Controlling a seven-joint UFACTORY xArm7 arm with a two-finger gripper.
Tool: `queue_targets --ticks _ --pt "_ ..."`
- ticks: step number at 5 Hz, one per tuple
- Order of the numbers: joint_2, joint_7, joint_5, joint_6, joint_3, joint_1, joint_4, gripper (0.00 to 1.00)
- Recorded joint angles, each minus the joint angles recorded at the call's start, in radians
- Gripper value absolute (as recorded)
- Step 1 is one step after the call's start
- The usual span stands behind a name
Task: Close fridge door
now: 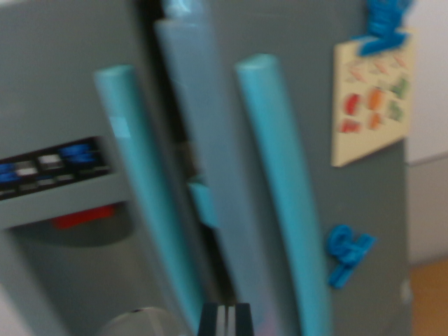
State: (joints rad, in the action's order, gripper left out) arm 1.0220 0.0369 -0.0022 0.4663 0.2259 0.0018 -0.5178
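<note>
The fridge fills the blurred wrist view, a grey toy-like unit with two doors. The right door stands slightly ajar: a dark gap runs from 12 o'clock down to 6 o'clock between the doors, and the door's inner edge shows in it. Its teal handle runs from about 12 to 5 o'clock; the left handle lies parallel at 9 o'clock. A picture card hangs at 2 o'clock under a blue clip, and a blue magnet sits at 4 o'clock. A dispenser panel is at 9 o'clock.

The pincer shows only as a dark tip at 6 o'clock, just below the gap; it is clenched.

The door looks like light, stiff, smooth plastic, likely to swing easily on its hinge. No grip seems needed: a flat push on the door face near the handle, far from the hinge, should close it. Pressing hard might shift the whole fridge.
</note>
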Motion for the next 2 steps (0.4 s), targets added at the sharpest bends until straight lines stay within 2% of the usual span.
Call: queue_targets --ticks 1,2 --pt "0.000 0.000 0.0000 0.000 0.000 0.0000 0.000 1.00" --pt "-0.102 0.000 0.0000 0.000 0.025 0.0000 -0.055 1.00"
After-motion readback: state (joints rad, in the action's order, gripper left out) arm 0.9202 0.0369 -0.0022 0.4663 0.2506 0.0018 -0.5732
